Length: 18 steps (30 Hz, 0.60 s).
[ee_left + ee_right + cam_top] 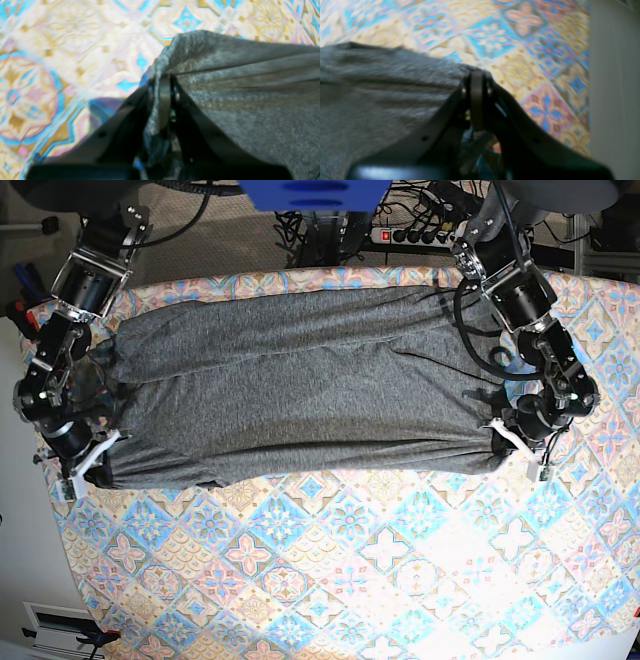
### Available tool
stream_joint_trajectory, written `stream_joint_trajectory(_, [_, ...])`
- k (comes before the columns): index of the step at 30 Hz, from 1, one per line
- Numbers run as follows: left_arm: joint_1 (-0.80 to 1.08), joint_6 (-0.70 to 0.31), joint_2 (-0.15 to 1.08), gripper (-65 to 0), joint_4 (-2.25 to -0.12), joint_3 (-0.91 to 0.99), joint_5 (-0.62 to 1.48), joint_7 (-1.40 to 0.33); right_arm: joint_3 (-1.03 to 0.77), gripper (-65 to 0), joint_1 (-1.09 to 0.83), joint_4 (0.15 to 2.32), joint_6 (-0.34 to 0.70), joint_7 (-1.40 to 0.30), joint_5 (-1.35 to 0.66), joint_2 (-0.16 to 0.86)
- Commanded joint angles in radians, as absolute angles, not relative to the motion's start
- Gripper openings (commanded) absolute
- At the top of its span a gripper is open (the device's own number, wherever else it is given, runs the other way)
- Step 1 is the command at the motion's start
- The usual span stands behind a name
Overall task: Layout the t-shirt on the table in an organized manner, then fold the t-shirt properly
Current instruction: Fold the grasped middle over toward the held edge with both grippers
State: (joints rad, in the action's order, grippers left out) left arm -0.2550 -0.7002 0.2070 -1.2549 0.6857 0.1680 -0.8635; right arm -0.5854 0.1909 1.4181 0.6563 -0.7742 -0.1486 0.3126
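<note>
While both my left hand point(163, 82) and right hand point(477, 82) pinch tight on opposite near corners of the charcoal-grey knit t-shirt point(300, 390), it lies stretched across the pastel tile-patterned table point(380, 580). I judge the layout nearly done; next I should lower and release evenly, then fold.

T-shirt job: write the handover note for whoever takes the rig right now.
Left gripper: shut on an edge of the heathered charcoal-grey knit t-shirt, at the base view's right end.
Right gripper: shut on the opposite end's edge, near the table's side.
T-shirt: stretched wide between both arms across the far half of the table with the pastel tile-pattern cloth; its near edge looks turned over, creases running lengthwise.
Done: shirt spread across the table.
Left: lay the held edges down, release, smooth, finish the folds.
</note>
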Motion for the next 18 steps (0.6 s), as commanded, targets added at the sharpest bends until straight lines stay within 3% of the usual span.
stream_joint_trajectory(1, [-0.275, -0.698, 0.223, -65.0, -1.273, 0.687, 0.180, -0.863, -0.595, -65.0, 0.216, 1.437, 0.653, -0.750, -0.159, 0.331])
stream_joint_trajectory(8, [-0.249, -0.698, 0.252, -65.0, -1.293, 0.687, 0.186, -0.891, -0.598, -65.0, 0.208, 1.403, 0.654, -0.750, -0.159, 0.328])
stream_joint_trajectory(14, [-0.096, -0.698, 0.249, -65.0, -1.535, 0.684, 0.297, -0.891, -0.615, -65.0, 0.205, 1.400, 0.654, -0.748, -0.159, 0.303])
stream_joint_trajectory(18, [-0.045, -0.698, 0.252, -65.0, -1.584, 0.684, 0.340, -0.891, -0.636, -65.0, 0.205, 1.399, 0.656, -0.748, -0.159, 0.294])
